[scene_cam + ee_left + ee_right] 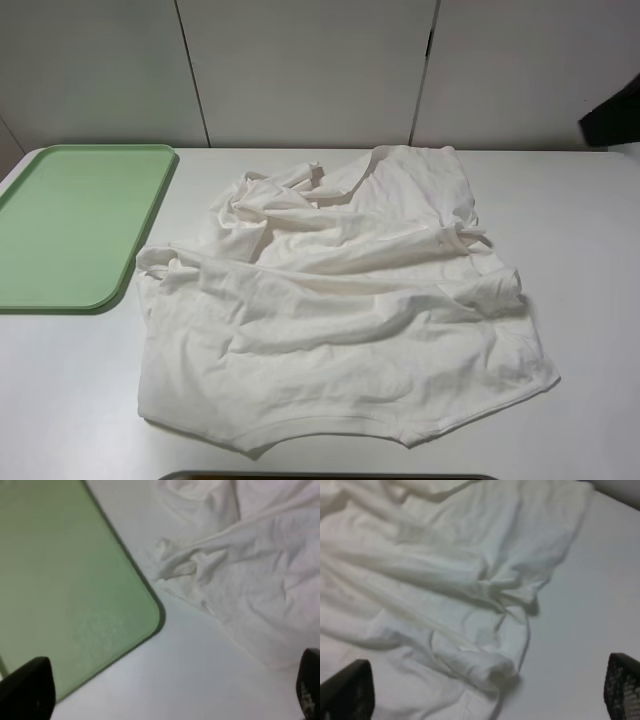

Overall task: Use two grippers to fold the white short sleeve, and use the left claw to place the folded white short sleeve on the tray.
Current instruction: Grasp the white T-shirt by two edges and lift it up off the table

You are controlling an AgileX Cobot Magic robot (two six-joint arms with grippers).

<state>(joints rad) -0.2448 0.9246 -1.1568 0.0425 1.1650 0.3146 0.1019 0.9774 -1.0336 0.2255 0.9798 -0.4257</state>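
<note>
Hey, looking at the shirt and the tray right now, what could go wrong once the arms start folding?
1. The white short sleeve lies crumpled with bunched layers, so the left tool or the right tool, both open, might pinch several layers and fold it crooked.
2. Its edge sits close beside the tray, so dragging the cloth could nudge the tray.
</note>
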